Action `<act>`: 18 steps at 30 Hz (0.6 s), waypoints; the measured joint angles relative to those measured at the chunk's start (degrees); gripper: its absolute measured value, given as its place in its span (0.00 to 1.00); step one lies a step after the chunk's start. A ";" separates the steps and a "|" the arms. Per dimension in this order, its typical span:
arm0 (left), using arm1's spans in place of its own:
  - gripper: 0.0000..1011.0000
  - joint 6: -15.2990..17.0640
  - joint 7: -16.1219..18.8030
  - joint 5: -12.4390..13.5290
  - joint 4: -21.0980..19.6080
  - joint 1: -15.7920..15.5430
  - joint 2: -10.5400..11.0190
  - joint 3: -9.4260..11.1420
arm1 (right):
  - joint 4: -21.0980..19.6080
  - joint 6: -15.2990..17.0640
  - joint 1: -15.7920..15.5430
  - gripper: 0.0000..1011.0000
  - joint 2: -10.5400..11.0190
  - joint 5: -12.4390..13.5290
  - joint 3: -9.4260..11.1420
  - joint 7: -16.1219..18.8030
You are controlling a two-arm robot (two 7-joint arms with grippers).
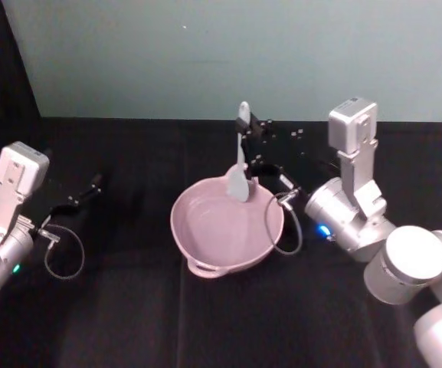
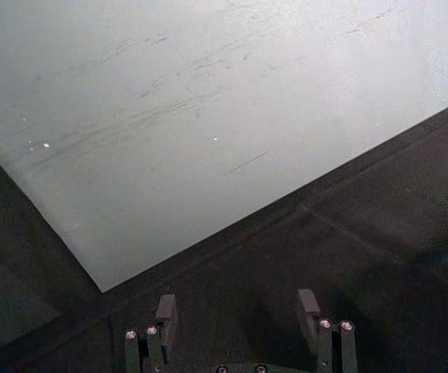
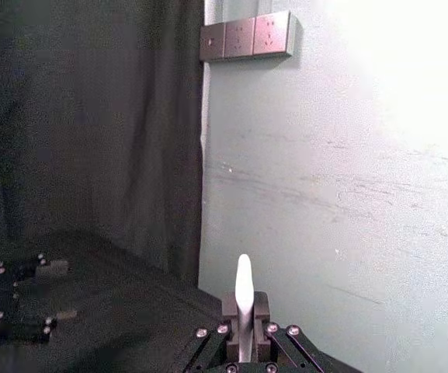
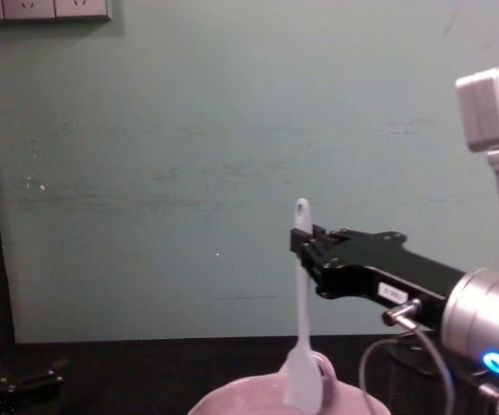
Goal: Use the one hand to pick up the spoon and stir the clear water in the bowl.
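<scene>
The robot's black right gripper (image 4: 304, 244) is clamping the long white plastic spoon (image 4: 301, 337) just below its holed end. The spoon is hanging upright, its flat head dipping inside the far rim of the glossy pale pink ceramic bowl (image 1: 181, 226), with the clear water (image 1: 221, 234) directly beneath. The left gripper (image 1: 90, 188) is lying open, well apart on the black bench (image 1: 129, 322).

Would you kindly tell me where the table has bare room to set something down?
The table is bare between the left gripper and the bowl, and along its near edge in front of the bowl. Crowded: right of and behind the bowl, where the right gripper holds the spoon and its cable loops.
</scene>
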 joint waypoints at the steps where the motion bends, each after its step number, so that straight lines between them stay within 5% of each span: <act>1: 1.00 0.00 0.00 0.01 0.00 0.00 0.00 0.00 | -0.55 0.47 -0.18 0.11 0.40 0.02 0.23 0.26; 10: 1.00 0.00 0.00 0.01 0.00 0.00 0.00 0.00 | -9.29 7.76 -4.55 0.11 5.83 4.83 2.09 6.31; 18: 1.00 0.00 0.00 0.00 0.00 0.00 0.00 0.00 | -13.51 10.88 -7.34 0.11 7.50 9.72 -0.14 9.89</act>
